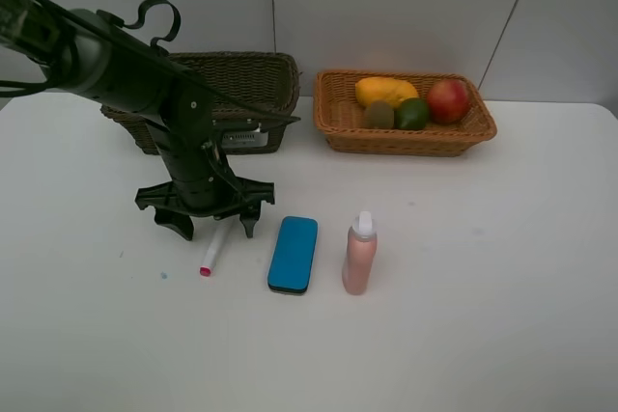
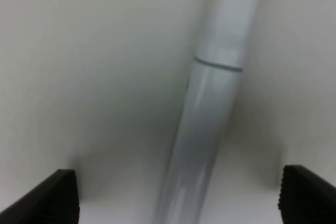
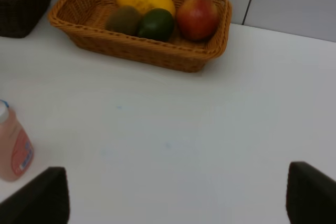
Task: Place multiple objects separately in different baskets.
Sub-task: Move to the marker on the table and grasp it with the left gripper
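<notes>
Left wrist view: left gripper (image 2: 181, 200) spread astride marker (image 2: 210, 103) at centre. Likely light, stiff, slick; pinch mid-barrel. Right gripper (image 3: 176, 198) also spread.

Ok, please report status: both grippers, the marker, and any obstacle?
Left gripper open, straddling white marker, not gripped. Right gripper open, empty. Blue eraser beside marker, apart.

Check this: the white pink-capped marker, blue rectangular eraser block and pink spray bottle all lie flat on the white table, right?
Not quite. The white pink-capped marker and blue rectangular eraser block lie flat, but the pink spray bottle stands upright; the exterior high view shows it.
</notes>
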Motion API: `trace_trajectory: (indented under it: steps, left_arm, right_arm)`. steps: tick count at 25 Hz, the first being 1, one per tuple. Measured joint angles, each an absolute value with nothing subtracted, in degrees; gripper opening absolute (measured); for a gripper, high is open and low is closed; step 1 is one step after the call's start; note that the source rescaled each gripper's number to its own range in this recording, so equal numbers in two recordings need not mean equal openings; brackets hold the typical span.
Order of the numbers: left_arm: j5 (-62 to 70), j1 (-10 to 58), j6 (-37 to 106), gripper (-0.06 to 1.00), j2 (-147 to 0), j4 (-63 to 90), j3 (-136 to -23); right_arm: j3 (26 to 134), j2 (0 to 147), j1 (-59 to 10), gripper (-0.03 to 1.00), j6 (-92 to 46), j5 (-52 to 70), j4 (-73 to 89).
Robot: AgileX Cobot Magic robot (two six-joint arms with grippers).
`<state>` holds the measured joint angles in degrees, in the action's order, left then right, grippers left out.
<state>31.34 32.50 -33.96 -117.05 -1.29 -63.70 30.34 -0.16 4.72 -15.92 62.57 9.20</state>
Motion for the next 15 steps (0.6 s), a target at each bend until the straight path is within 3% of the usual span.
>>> trace_trajectory:
  steps: [15]
  left_arm:
    - [34.41, 32.5, -29.23, 1.0, -118.97, 0.0, -65.52]
  right_arm:
    - [30.34, -0.16, 4.72, 1.0, -15.92, 62.57, 9.2]
